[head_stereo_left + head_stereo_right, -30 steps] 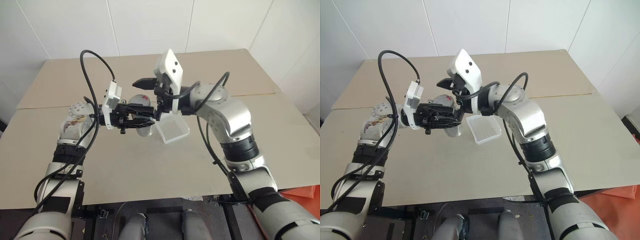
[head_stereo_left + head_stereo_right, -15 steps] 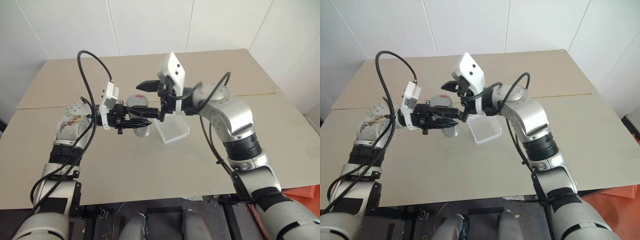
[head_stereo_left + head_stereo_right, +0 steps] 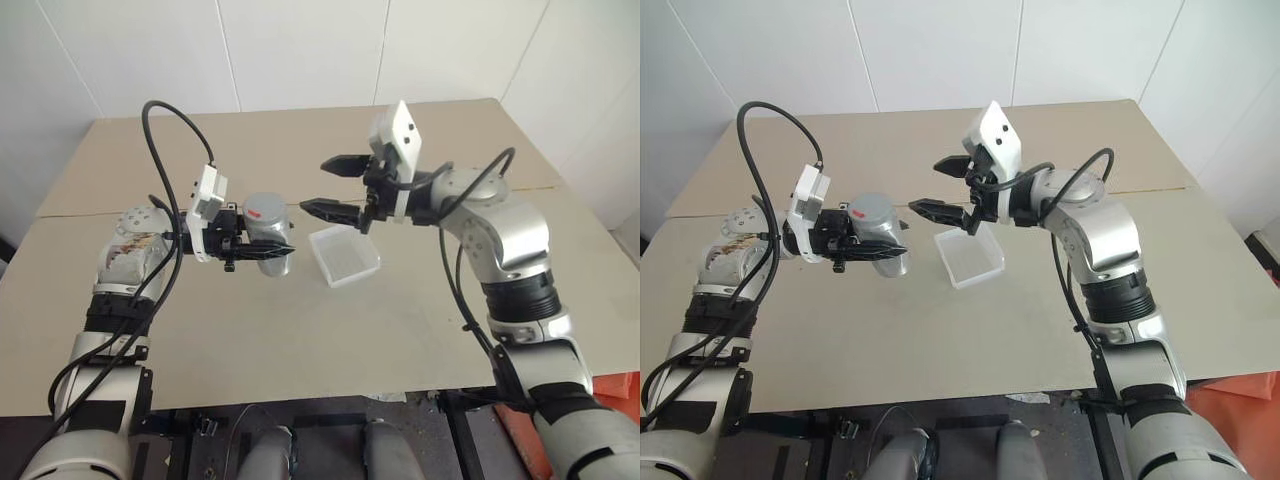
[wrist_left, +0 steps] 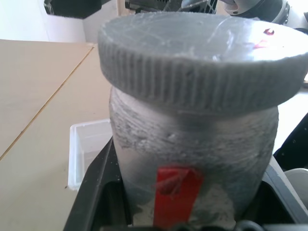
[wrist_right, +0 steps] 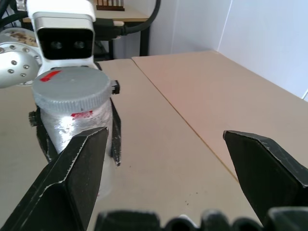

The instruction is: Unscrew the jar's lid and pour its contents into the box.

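Right now the left gripper (image 3: 262, 247) holds the jar (image 3: 266, 237) up above the table (image 3: 300, 330), with its two black fingers squeezed tight on the jar's sides. The jar stands upright, and the grey lid (image 3: 264, 207) is on top of it, with a little red mark on the lid. A red strip shows on the jar's side in the left wrist view. What is inside the jar cannot be seen. The right gripper (image 3: 336, 186) hangs in the air at about 2 o'clock from the jar, near it but not touching it. Its two fingers are spread wide apart and hold nothing. One finger (image 3: 330, 211) points at the jar, and the other sits farther back. The box (image 3: 344, 255) lies flat on the table at about 4 o'clock from the jar, just beside it and lower down, under the right gripper. It is a clear little tray with a raised rim, and it looks bare inside. Both arms reach toward each other over the middle of the table.
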{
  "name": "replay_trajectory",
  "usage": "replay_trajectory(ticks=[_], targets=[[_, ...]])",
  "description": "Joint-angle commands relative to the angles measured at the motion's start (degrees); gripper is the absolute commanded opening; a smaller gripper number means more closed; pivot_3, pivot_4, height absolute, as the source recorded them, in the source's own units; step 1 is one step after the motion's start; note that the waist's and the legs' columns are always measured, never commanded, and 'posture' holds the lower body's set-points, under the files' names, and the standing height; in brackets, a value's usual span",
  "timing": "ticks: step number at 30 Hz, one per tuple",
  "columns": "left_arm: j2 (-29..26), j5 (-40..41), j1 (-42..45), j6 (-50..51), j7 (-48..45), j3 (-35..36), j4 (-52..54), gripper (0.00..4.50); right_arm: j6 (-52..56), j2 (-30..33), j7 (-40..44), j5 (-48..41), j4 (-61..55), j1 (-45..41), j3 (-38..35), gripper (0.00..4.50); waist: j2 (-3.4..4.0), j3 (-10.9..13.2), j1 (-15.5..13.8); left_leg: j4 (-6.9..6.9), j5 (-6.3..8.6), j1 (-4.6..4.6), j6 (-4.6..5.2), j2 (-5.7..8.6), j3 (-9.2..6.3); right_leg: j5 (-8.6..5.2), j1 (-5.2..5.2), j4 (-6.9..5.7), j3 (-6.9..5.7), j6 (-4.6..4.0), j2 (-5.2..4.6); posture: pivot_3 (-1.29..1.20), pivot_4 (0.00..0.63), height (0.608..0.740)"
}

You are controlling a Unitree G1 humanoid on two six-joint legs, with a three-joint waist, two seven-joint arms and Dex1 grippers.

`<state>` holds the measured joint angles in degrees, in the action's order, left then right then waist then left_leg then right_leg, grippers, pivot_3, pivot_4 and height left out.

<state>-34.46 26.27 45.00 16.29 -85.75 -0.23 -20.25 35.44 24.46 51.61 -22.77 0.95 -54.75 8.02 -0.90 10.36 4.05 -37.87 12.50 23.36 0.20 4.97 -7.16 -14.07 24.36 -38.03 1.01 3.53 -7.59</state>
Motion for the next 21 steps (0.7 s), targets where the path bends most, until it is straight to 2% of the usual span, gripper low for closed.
replay_trajectory(ticks=[1, 7, 11, 21], targets=[[-0.7, 0.9, 0.4, -0.4, -0.4, 1.2, 1.8, 1.93, -1.4, 1.5, 1.4, -1.0, -3.1, 0.3, -2.0, 4.48, 0.00, 0.0, -0.1, 0.00, 0.00, 0.00, 0.00, 0.00, 0.00, 0.00, 0.00, 0.00, 0.00, 0.00, 0.00, 0.00, 0.150, 0.740], [0.2, -0.1, 1.2, -1.8, 0.6, 1.0, 0.3, 1.93, 0.2, 3.5, 4.4, -4.0, -5.5, 0.7, -3.3, 4.48, 0.00, 0.0, -0.2, 0.00, 0.00, 0.01, 0.00, 0.01, 0.00, 0.00, -0.02, 0.04, -0.01, 0.00, 0.00, 0.00, 0.150, 0.740], [2.1, -0.9, 2.1, -3.2, 1.5, 0.3, -1.4, 1.93, 4.7, 1.6, 3.9, -7.7, -8.2, -2.0, -3.0, 4.48, 0.00, 0.0, -0.1, 0.00, 0.00, 0.00, 0.00, 0.00, 0.00, 0.00, -0.02, 0.04, -0.01, 0.00, 0.00, 0.00, 0.150, 0.740], [3.6, -2.2, 3.4, -5.3, 0.9, -0.4, -3.4, 1.93, 9.9, -1.1, 0.7, -4.5, -9.9, -5.6, 3.7, 4.48, -0.01, 0.0, -0.2, 0.00, 0.00, 0.01, 0.00, 0.01, -0.01, 0.00, -0.02, 0.01, -0.01, 0.00, 0.00, 0.00, 0.150, 0.740]])
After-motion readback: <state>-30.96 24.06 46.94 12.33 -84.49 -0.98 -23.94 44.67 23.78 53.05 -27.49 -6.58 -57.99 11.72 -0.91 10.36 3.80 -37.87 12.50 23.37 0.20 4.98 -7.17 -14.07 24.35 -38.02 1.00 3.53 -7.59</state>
